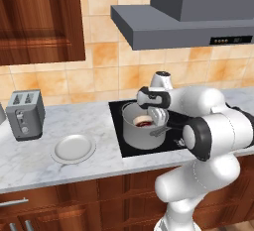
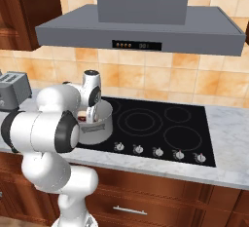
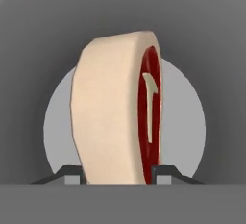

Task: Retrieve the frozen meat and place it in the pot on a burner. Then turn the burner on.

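Step in hand: lowering the frozen meat (image 3: 120, 107) into the pot (image 1: 144, 135). The end effector (image 3: 119, 170) is closed on the steak, which stands on edge between the finger tips, inside the pot's rim above its pale floor. The pot sits on the front left burner of the black cooktop (image 2: 160, 123). Next move, by judgement: open the fingers, lift clear of the pot wall, then go to the knobs (image 2: 158, 151) along the cooktop's front edge. Surroundings: grey marble worktop (image 1: 59, 170) carrying a white plate (image 1: 73, 148) and a toaster (image 1: 25, 113); tan tiled wall, grey hood (image 2: 141, 31) above, wooden cabinets
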Tool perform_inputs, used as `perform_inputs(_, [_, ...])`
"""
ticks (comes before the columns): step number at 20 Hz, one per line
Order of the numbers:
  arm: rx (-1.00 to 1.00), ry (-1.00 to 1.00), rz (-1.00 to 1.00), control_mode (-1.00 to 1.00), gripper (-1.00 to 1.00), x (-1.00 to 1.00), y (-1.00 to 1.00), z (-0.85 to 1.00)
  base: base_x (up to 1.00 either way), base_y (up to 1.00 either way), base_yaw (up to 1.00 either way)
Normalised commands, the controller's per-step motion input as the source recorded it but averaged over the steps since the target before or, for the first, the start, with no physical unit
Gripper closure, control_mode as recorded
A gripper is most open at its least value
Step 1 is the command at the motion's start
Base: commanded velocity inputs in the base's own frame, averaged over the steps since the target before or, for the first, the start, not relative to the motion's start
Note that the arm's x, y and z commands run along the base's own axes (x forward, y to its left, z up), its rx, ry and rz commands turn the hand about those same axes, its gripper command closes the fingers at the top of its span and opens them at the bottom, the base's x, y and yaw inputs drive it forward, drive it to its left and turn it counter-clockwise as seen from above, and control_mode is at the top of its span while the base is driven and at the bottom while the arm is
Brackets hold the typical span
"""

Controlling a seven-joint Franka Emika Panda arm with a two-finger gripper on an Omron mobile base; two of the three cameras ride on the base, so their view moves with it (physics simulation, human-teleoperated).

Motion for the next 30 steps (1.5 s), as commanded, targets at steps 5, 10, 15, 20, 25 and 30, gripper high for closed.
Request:
perform_inputs(5, [0.00,0.00,0.00,-1.00,1.00,0.00,0.03,-0.04,0.00,0.00,0.00])
perform_inputs(10, [0.00,0.00,0.00,-1.00,1.00,0.00,0.09,-0.09,0.00,0.00,0.00])
perform_inputs(15, [0.00,-0.02,0.00,-1.00,-1.00,0.00,0.13,-0.02,0.00,0.00,0.00])
perform_inputs(20, [0.00,-0.14,0.00,-1.00,-1.00,0.00,0.01,0.01,0.00,0.00,0.00])
perform_inputs(25, [0.00,-0.14,0.00,-1.00,-1.00,0.00,0.00,0.08,0.00,0.00,0.00])
perform_inputs(30, [0.00,-0.11,0.00,-1.00,-1.00,-0.05,-0.01,0.23,0.00,0.00,0.00])
